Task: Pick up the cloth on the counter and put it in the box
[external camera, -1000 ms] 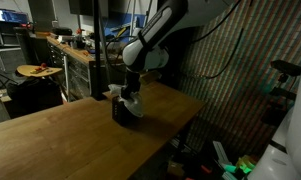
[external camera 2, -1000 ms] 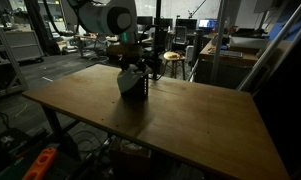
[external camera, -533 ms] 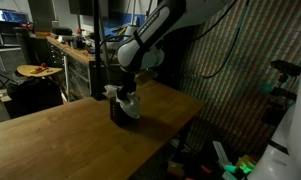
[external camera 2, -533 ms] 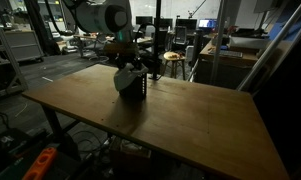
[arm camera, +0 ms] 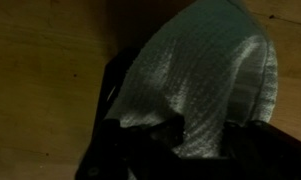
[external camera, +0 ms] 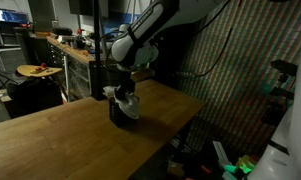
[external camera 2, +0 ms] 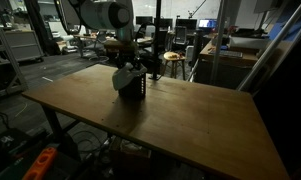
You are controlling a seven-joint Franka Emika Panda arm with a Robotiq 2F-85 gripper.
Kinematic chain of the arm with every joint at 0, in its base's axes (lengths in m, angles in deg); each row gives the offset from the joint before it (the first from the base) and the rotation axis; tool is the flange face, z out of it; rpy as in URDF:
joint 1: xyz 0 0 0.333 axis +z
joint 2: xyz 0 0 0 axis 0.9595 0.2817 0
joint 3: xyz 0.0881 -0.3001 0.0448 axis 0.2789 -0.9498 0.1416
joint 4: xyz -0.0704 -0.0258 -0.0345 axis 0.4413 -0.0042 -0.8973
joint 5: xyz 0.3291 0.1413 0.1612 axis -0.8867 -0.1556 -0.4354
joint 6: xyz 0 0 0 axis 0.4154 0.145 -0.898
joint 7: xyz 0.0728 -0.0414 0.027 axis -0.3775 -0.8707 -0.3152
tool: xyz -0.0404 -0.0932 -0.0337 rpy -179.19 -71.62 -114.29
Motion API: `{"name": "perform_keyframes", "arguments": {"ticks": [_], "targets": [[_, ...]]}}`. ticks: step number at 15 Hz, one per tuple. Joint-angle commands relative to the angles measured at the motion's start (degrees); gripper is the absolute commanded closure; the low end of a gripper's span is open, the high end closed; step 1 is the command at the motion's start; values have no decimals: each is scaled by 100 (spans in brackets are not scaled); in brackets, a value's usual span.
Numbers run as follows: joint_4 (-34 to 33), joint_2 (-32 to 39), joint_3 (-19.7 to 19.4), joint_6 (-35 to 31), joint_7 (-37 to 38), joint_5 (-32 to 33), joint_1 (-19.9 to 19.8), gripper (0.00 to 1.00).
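I see the jaws clamped tight on the cloth (external camera: 129, 104), which hangs w/ its long axis approx. vertical, bunched top at the jaws, loose end pointing down, outside the box (external camera: 116, 110) on the surface (external camera: 60, 135).

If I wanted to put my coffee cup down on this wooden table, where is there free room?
Nearly everywhere: the table is bare from its near edge up to the box. Only the far edge is busy, where the cloth hangs over the box under the robot's arm.
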Motion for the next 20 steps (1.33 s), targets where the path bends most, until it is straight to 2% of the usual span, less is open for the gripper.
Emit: {"name": "perform_keyframes", "arguments": {"ticks": [1, 9, 14, 16, 20], "targets": [[-379, 75, 49, 400, 55, -300, -125, 97], [-412, 56, 55, 263, -133, -1343, -508, 98], [-330, 209, 78, 207, -45, -1687, -570, 98], [-303, 276, 87, 188, 78, -1707, -501, 97], [-315, 321, 54, 210, 504, -1347, -257, 98]]}}
